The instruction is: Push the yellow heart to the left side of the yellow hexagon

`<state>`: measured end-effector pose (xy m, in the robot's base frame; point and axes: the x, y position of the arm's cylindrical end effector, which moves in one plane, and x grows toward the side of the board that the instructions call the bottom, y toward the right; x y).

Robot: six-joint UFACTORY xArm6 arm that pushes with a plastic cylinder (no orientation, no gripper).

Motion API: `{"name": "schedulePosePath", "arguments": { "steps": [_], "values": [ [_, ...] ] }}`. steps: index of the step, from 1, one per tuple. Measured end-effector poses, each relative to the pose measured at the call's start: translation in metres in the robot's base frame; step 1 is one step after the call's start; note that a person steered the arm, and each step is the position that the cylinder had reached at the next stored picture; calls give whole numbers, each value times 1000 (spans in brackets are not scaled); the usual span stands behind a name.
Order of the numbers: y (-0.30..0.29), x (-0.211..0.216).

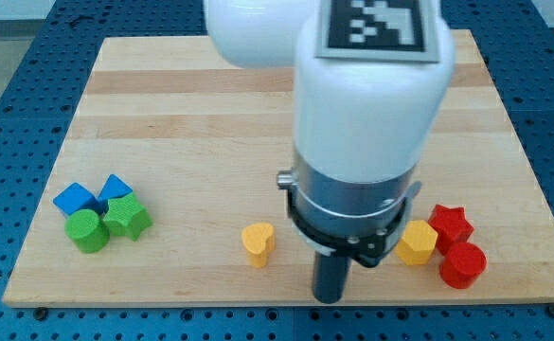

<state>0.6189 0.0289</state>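
Note:
The yellow heart (258,243) lies on the wooden board (191,123) near the view's bottom, left of centre. The yellow hexagon (416,242) lies at the bottom right, partly hidden by the arm. My tip (329,297) is the lower end of the dark rod, close to the board's bottom edge, between the two yellow blocks. It is right of the heart and left of the hexagon, touching neither. The white arm body (366,123) covers the middle of the board.
A red star (452,224) and a red cylinder (463,264) sit right next to the yellow hexagon on its right. At the bottom left cluster two blue blocks (76,199) (116,188), a green cylinder (87,230) and a green star (127,218).

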Motion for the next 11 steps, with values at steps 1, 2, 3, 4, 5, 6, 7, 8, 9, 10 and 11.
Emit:
{"name": "schedulePosePath", "arguments": {
  "steps": [1,2,3,4,5,6,7,8,9,10,11],
  "values": [
    [-61,-1],
    [-111,-1],
    [-87,-21],
    [-84,-61],
    [-76,-80],
    [-48,-80],
    [-25,-81],
    [-26,-105],
    [-14,-104],
    [8,-78],
    [46,-77]
  ]
}}
